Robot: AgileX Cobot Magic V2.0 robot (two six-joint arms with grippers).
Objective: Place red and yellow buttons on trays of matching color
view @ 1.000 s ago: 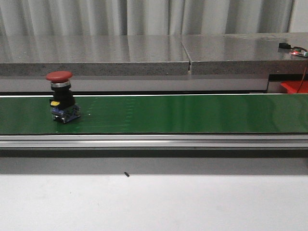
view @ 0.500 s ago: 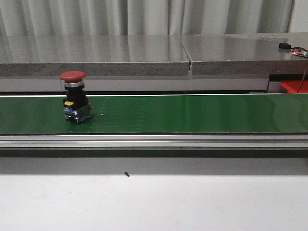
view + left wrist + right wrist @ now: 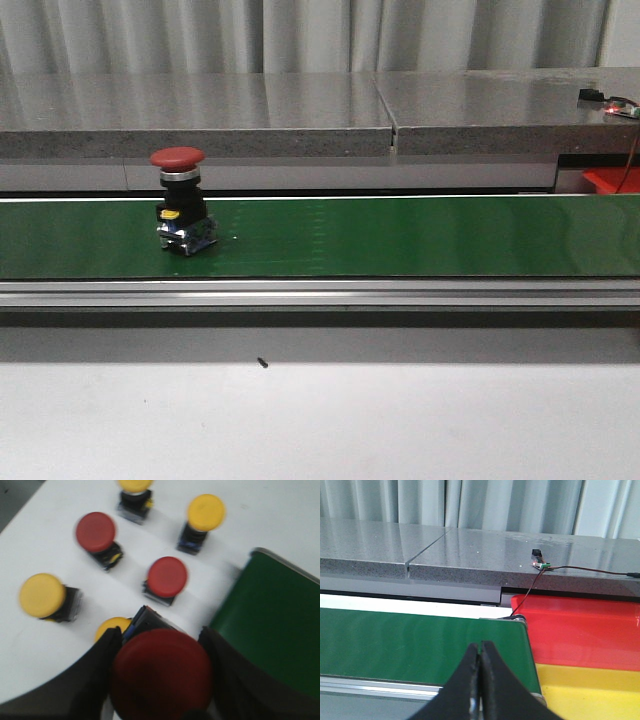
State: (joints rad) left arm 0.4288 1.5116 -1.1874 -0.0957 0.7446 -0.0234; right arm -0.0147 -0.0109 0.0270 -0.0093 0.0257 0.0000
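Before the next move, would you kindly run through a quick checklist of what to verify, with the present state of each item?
1. Left hand has a firm hold on a red button: ok, fingers flank its cap.
2. Red button on the belt stands upright: ok.
3. Right hand free to pick: ok, shut and empty.
4. Red tray and yellow tray at the end of the green belt: ok.
5. Trays hold nothing yet: cannot tell, only partly in view.
6. Spare buttons left on the white table: ok, red and yellow ones stand there.
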